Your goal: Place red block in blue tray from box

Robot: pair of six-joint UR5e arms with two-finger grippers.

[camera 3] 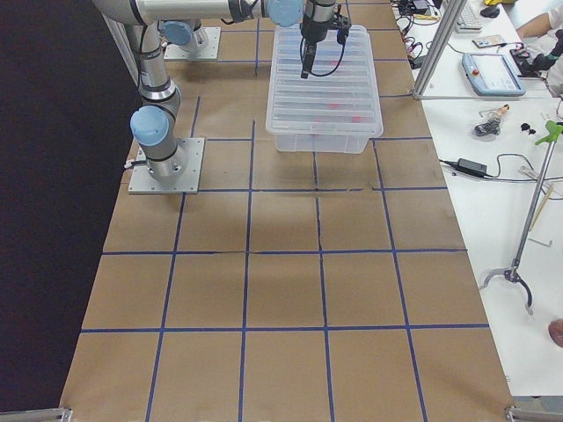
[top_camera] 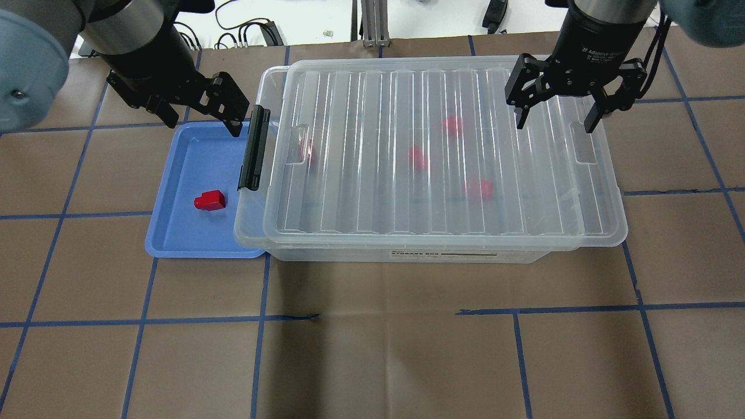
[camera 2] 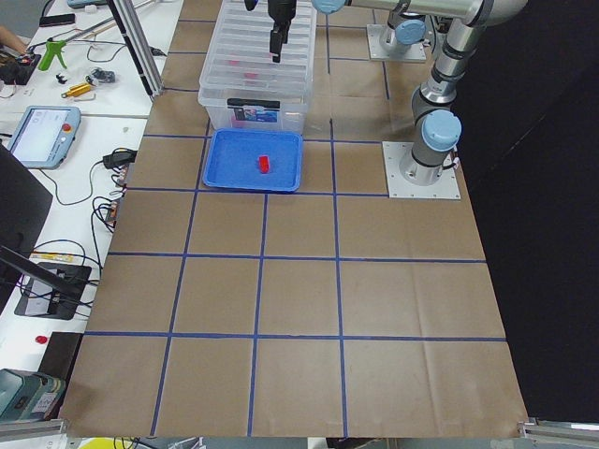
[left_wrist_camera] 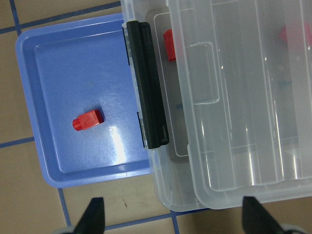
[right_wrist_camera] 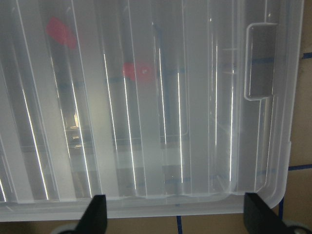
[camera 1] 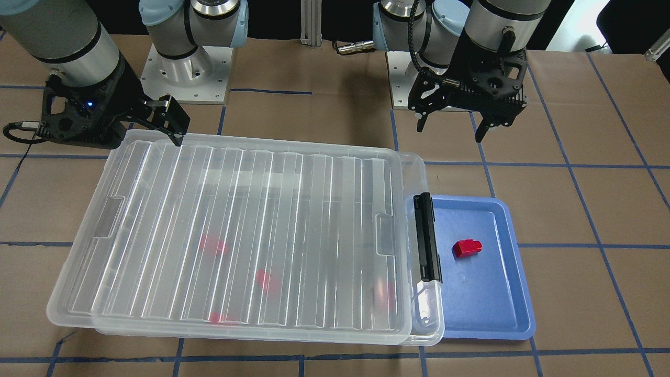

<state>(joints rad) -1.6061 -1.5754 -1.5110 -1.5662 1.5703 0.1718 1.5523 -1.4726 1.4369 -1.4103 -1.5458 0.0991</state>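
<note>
The red block (top_camera: 209, 201) lies on the floor of the blue tray (top_camera: 174, 235), apart from the rim. The tray sits on the tabletop (top_camera: 372, 349). The latch end of the box (top_camera: 349, 251) overlaps one of its sides. The ribbed lid (top_camera: 361, 174) covers the box, with further red blocks (top_camera: 453, 125) blurred beneath it. The left pincer (top_camera: 204, 123) hangs wide and empty over the tray's far rim. The right pincer (top_camera: 554, 125) hangs wide and empty over the lid.
</note>
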